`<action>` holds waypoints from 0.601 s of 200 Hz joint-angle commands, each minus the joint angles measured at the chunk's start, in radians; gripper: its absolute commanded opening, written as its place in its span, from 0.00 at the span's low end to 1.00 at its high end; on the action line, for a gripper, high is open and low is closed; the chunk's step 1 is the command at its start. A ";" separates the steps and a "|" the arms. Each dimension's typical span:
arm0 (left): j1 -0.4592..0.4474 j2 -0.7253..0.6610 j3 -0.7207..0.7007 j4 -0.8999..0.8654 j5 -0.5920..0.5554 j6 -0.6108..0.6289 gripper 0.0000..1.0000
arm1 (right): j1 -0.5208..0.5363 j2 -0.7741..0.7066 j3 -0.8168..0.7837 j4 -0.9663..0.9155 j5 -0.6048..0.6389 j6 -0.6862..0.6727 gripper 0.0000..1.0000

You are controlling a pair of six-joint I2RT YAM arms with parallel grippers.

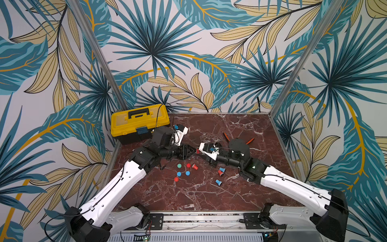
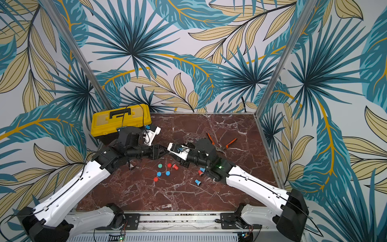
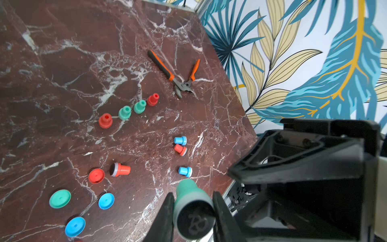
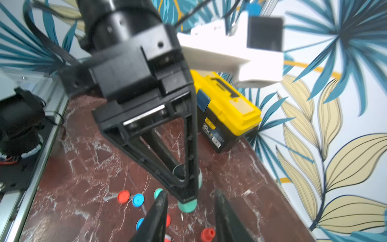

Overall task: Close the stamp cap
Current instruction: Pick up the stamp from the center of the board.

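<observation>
Stamp point(image 3: 193, 218) with a green body is held clear of the table point(image 3: 62, 62), clenched in the left tool point(image 3: 192, 196), its dark printing face bare, so capping is not yet done. Facing it, the right tool point(image 4: 191, 194) has its jaws apart and empty. The matching green cap point(image 3: 60, 198) lies loose on the table among red and blue caps point(image 3: 106, 200). Near the pliers point(image 3: 180, 83), a row of four stamps point(image 3: 124, 112) looks capped; by my judgement this one and four loose stamps point(image 3: 185, 171) remain
</observation>
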 commanded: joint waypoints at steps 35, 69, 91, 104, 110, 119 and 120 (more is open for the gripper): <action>0.026 -0.044 0.164 -0.005 0.280 0.014 0.15 | 0.004 -0.128 -0.071 0.259 -0.079 0.083 0.47; 0.030 -0.076 0.224 0.014 0.358 -0.009 0.14 | 0.004 -0.152 -0.074 0.374 -0.158 0.118 0.46; 0.030 -0.093 0.237 0.062 0.411 -0.053 0.14 | 0.003 -0.145 -0.071 0.447 -0.187 0.136 0.45; 0.029 -0.105 0.215 0.149 0.456 -0.113 0.14 | 0.003 -0.131 -0.062 0.477 -0.213 0.136 0.45; 0.031 -0.113 0.191 0.210 0.472 -0.153 0.14 | 0.004 -0.124 -0.056 0.492 -0.229 0.135 0.44; 0.032 -0.126 0.156 0.303 0.477 -0.219 0.14 | 0.004 -0.110 -0.046 0.515 -0.261 0.141 0.43; 0.032 -0.127 0.152 0.311 0.477 -0.224 0.14 | 0.004 -0.108 -0.045 0.516 -0.263 0.141 0.43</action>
